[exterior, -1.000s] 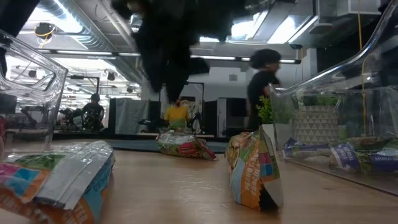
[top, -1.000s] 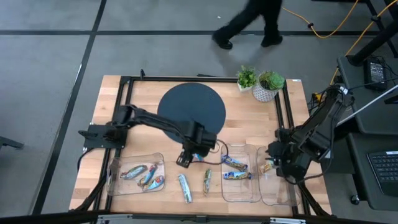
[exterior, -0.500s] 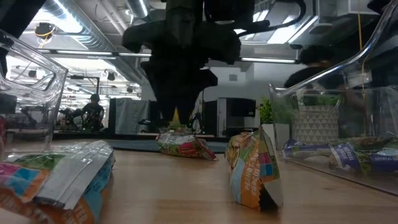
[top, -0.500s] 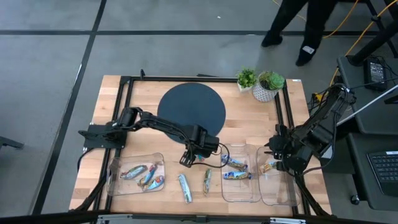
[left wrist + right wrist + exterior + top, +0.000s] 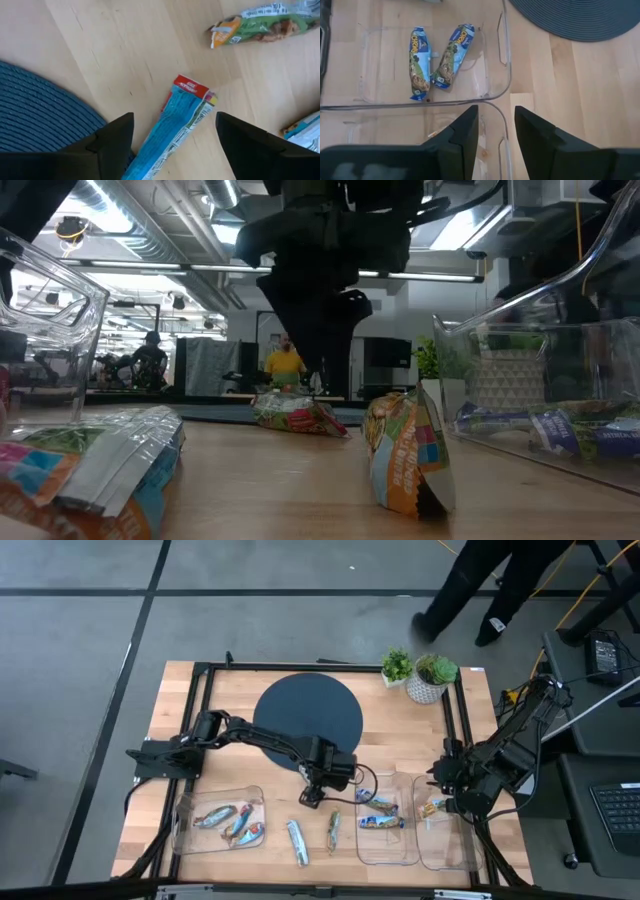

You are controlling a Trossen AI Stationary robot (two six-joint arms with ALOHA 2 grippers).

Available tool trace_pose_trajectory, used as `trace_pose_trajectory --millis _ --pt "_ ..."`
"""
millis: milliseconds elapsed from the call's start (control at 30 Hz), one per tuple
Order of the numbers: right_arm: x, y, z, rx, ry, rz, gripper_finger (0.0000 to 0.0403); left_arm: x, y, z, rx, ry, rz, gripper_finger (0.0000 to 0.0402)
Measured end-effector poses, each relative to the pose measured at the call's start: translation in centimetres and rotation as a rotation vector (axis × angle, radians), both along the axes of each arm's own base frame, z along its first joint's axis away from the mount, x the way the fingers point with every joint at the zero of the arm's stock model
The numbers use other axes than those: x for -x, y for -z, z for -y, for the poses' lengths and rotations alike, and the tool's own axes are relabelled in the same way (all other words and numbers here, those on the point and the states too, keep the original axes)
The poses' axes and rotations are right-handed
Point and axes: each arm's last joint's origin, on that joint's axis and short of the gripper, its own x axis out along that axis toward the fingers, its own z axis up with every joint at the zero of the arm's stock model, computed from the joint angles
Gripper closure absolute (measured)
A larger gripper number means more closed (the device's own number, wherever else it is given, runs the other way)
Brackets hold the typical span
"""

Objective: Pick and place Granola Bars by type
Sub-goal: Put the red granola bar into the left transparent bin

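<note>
Left gripper (image 5: 312,797) near table (image 5: 400,735) centre, just off round dark mat (image 5: 308,712), fingers (image 5: 116,142) spread wide over blue bar (image 5: 176,122) lying loose on wood. Right gripper (image 5: 440,802) at right edge above far-right clear tray (image 5: 445,858), fingers (image 5: 457,137) a little apart; small orange bar (image 5: 431,808) in that tray below, nothing held. Middle tray (image 5: 504,75) holds two blue bars (image 5: 436,60). Left tray (image 5: 182,830) near front-left corner holds three bars (image 5: 230,823). Two bars (image 5: 313,836) loose by front edge.
</note>
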Motion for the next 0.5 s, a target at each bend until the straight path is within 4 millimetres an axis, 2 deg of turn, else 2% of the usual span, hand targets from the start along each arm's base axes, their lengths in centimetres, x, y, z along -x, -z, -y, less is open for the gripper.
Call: trace_pose_trajectory --millis 167,500 --pt "0.1 0.0 0.1 0.009 -0.003 -0.01 0.0273 0.1 0.1 0.4 -0.008 0.043 -0.004 0.0116" --pt "0.1 0.1 0.1 0.017 -0.003 -0.017 0.0273 1.6 4.3 0.2 0.002 0.008 -0.076 0.0116"
